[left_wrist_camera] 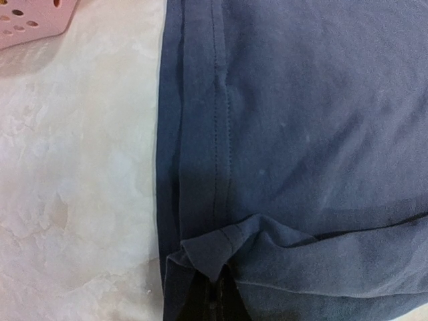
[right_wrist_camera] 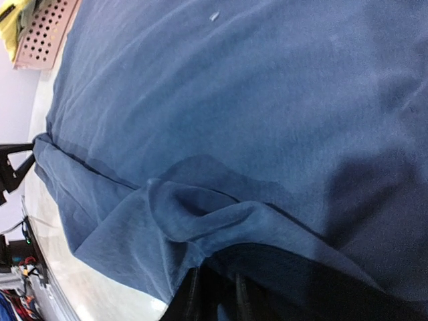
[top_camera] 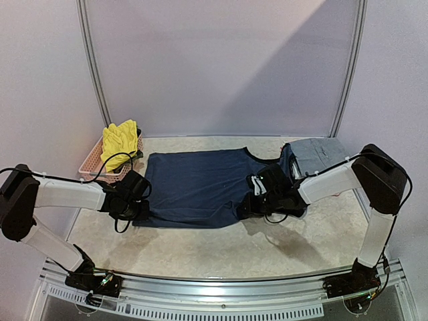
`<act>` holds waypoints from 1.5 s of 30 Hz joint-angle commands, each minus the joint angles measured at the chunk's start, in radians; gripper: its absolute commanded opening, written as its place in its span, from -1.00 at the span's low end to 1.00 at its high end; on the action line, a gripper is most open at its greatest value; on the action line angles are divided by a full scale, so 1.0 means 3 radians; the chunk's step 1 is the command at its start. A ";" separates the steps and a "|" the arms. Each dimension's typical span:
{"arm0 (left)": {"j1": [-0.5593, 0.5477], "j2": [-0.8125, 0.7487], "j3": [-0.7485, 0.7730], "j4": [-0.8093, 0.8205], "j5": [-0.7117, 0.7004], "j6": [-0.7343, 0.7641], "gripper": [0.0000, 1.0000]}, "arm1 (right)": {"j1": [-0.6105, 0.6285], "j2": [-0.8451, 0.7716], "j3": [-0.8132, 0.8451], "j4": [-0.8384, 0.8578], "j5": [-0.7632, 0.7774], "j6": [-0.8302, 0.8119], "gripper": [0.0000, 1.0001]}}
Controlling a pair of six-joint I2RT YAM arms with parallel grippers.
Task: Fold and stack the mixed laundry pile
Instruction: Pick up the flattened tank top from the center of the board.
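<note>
Nearest the lens, a metal rail [top_camera: 227, 294] runs along the near edge of the desk [top_camera: 221, 247], with both arm bases bolted to it. At far left a pink lattice basket [top_camera: 93, 164] sits near the back of the desk, and a bright yellow garment [top_camera: 120, 142] is heaped on it and hangs over its rim.

Just in front of the basket, the left hand [top_camera: 142, 204] reaches to the left lower corner of the navy blue top [top_camera: 200, 184]. Seen from its wrist, its fingers are pressed together on the hem corner, which puckers up into a small peak at the tips.

That top lies spread flat across the middle of the desk, neckline towards the right, its stitched hem running along the left side.

Over the top's right half, at its near edge, the right hand [top_camera: 249, 200] comes down. Its fingers stand close together and pinch a raised fold of the cloth, with wrinkles running to the tips.

Behind that arm, at the far right, a folded grey garment [top_camera: 319, 154] lies touching the top's shoulder.
</note>
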 commanded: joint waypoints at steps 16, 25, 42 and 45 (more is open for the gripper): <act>-0.0003 -0.0476 -0.0055 -0.0145 0.0068 -0.0018 -1.00 | 0.0029 -0.0581 -0.0058 -0.0445 0.0293 -0.0252 -0.97; -0.0156 -0.1002 -0.0146 -0.0434 0.0054 -0.0179 -1.00 | 0.0050 -0.0939 -0.0293 -0.0726 0.0222 -0.0347 -0.95; -0.0380 -0.2374 -0.0432 -0.1141 0.0114 -0.0515 -1.00 | 0.0072 -0.1882 -0.0735 -0.1422 0.0272 -0.0547 -1.00; -0.0421 -0.2545 -0.0366 -0.1281 0.0197 -0.0570 -1.00 | 0.0075 -0.2048 -0.0676 -0.1703 0.0284 -0.0599 -1.00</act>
